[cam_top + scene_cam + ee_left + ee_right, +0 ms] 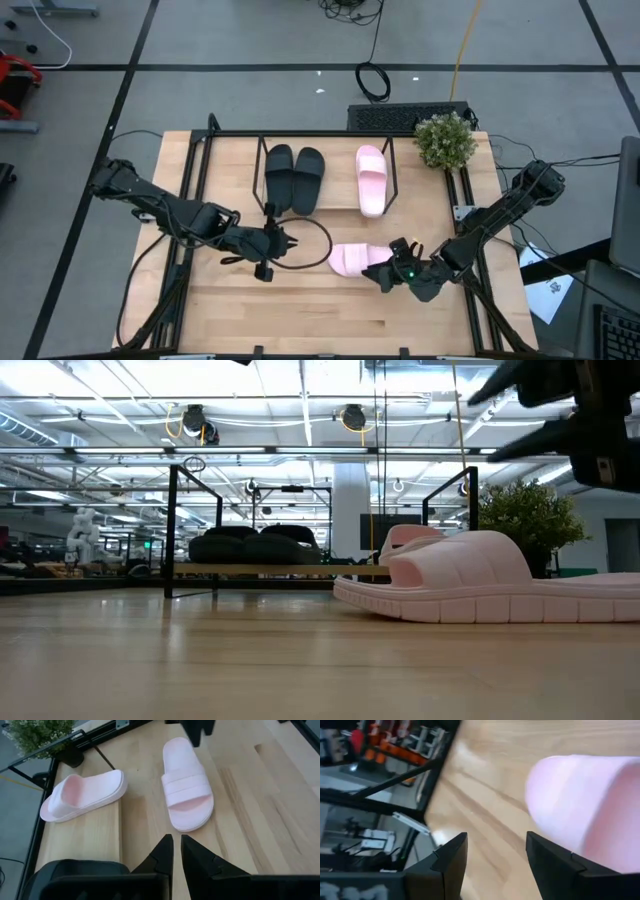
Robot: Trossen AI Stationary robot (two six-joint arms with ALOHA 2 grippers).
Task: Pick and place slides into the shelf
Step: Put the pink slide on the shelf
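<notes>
Pink, the loose slide (352,260) lay on the table (300,310) (outside the shelf (325,145)); the right gripper (392,273) gaped beside it, grasping nothing, while the left gripper (271,243) was nearly clenched, empty.

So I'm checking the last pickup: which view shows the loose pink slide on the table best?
The left wrist view: the loose pink slide shows whole, strap up. The high view shows it partly under the right claw; the low view gives a side profile; the right wrist view shows only a blurred edge.

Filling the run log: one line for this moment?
shelf: three slides in | pink slide on table | right pincer open beside it | left pincer empty
</notes>
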